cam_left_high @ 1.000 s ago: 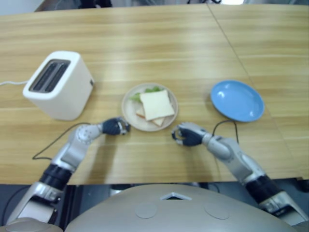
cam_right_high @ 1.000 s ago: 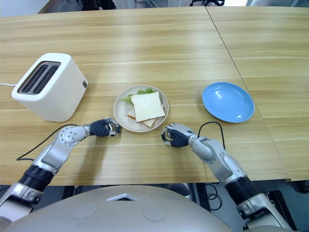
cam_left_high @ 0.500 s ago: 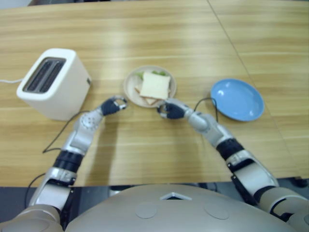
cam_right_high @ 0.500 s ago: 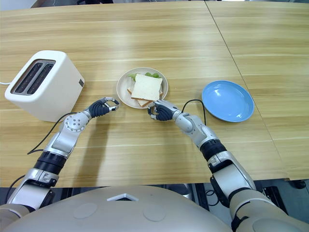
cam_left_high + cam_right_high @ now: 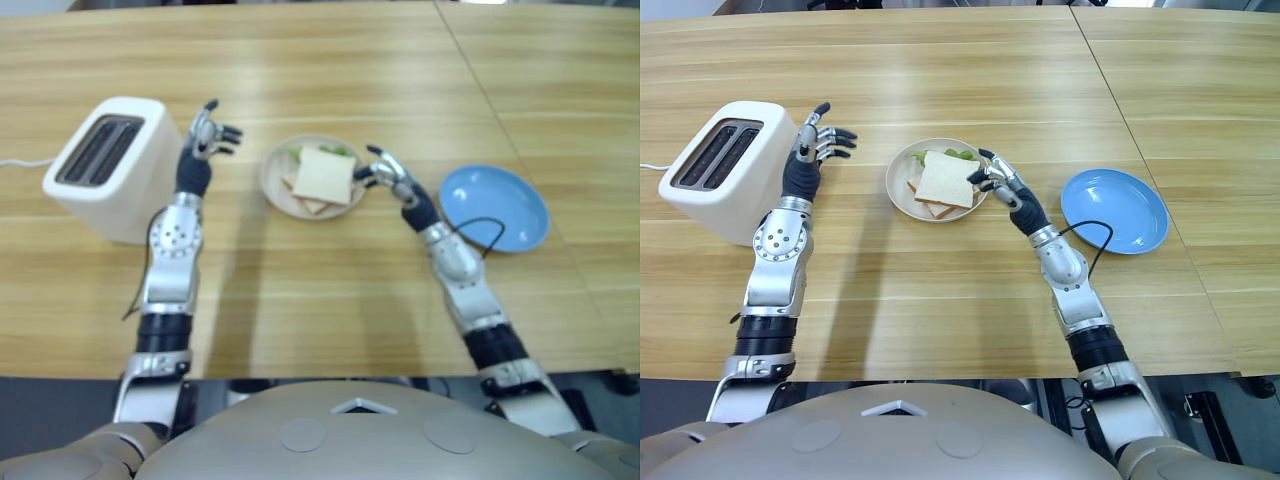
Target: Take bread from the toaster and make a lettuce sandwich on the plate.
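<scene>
With fingers spread and empty, the left hand [image 5: 818, 142] hovers beside the boxy white toaster [image 5: 715, 172], and the right hand [image 5: 1002, 181] is raised near the round beige plate [image 5: 897, 186] holding a square-sliced sandwich [image 5: 945, 180].

Light wood table [image 5: 960, 80], really two tops pushed together, with the seam [image 5: 1120, 110] running down the right side. Three things sit on it in a rough row. There's a white toaster [image 5: 715, 170] on the left, slots up, with a white cord [image 5: 650, 167] trailing off the left edge. A tan plate [image 5: 896, 180] is in the middle. A blue plate [image 5: 1115, 210] is on the right, just left of the seam, well apart from the tan one.
</scene>
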You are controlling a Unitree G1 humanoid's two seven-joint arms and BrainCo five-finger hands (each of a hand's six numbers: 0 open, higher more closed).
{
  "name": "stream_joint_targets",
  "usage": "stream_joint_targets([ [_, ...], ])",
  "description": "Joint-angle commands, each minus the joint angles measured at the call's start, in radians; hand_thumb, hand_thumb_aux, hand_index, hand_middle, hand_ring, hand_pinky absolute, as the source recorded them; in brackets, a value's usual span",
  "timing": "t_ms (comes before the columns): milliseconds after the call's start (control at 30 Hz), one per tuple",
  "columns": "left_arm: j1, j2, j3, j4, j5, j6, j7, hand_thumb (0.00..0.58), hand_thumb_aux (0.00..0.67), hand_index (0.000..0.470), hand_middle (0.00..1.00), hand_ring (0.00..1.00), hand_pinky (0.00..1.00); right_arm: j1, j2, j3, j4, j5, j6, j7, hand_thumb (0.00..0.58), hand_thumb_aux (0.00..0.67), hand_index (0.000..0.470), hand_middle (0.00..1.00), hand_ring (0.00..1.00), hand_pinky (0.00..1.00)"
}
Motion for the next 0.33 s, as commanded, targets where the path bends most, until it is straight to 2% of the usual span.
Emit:
stream_joint_targets([
  [33, -0.014, -0.046, 0.012, 0.066, -0.013, -0.031, 0.048, 0.0, 0.0, 0.0, 0.0, 0.0, 0.0, 0.016, 0.034, -0.069, -0.04, 0.061, 0.096, -0.026, 0.0, 0.0, 0.0, 0.0, 0.0, 0.0],
  [133, -0.02, -0.058, 0.014, 0.105, -0.027, -0.03, 0.048, 0.0, 0.0, 0.0, 0.0, 0.0, 0.0, 0.003, 0.067, -0.121, 0.01, 0.057, 0.121, -0.065, 0.0, 0.0, 0.0, 0.0, 0.0, 0.0],
  [333, -0.023, -0.043, 0.014, 0.151, -0.009, -0.039, 0.054, 0.0, 0.0, 0.0, 0.0, 0.0, 0.0, 0.01, 0.098, -0.179, 0.057, 0.025, 0.1, -0.081, 0.0, 0.0, 0.0, 0.0, 0.0, 0.0],
])
